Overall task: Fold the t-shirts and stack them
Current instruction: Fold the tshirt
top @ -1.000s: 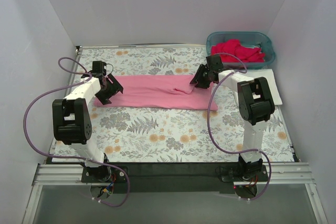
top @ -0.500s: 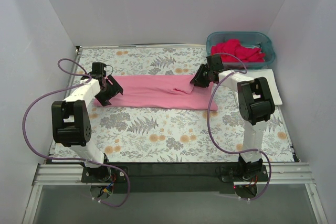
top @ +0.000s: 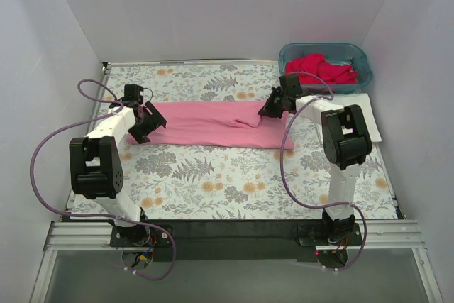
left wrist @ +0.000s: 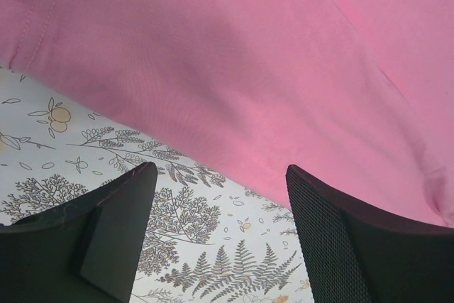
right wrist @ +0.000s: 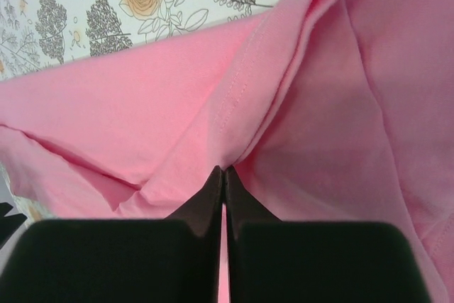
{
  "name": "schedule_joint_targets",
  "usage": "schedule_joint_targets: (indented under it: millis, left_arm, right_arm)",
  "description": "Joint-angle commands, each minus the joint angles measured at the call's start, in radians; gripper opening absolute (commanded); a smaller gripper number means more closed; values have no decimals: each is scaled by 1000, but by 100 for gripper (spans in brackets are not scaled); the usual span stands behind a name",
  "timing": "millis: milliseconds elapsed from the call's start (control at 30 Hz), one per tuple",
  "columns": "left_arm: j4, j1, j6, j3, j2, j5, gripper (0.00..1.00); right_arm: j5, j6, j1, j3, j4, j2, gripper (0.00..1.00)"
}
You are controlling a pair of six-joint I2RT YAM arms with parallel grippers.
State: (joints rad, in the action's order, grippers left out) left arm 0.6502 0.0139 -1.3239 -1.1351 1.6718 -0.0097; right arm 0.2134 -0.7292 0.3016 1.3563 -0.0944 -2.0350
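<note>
Top external view: the light pink t-shirt point(top: 213, 124) lies flat as a long band across the middle of the surface, on the floral cloth point(top: 213, 175), running from the left jaws to a little past the right jaws. Deep pink-red t-shirts point(top: 323, 69) sit heaped in the teal basket point(top: 358, 53) at the far right corner. A flat white piece point(top: 372, 124) lies by the right edge; we cannot tell whether it is a folded shirt. In the right wrist view the right jaws are pressed together, tips meeting on a raised crease near the shirt's right end, and we judge that a thin pinch of fabric is caught between them. In the left wrist view the left jaws are spread, poised over the shirt's near left edge where pink meets the floral print, and they grip nothing. We read the step in hand as adjusting a loose fold near the shirt's right end with the right jaws alone, while the left wait. Next, the right jaws need to let go of the fabric, while the left stay open and waiting. After that, both arms can take hold, lift together and carry the fabric over evenly, keeping the layers from bunching or slipping out of the jaws.
</note>
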Motion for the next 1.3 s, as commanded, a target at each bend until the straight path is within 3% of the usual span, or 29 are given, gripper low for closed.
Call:
schedule_joint_targets:
  millis: [0,467,800,1067,1267]
  left_arm:
    - [-9,0,5,6,-61,8,68]
    - [-1,-2,11,-5,-58,48,68]
    - [-1,0,8,3,-63,53,68]
    - [-4,0,-17,-38,-31,24,68]
    - [-15,26,-63,-164,103,-9,66]
  right_arm:
    - [15,-3,4,-17,6,88,1]
    - [17,-22,31,-167,-125,234,2]
    - [-12,128,80,-117,-224,223,18]
    - [-155,318,64,-85,-260,300,41]
    - [-11,353,-30,-28,-214,253,40]
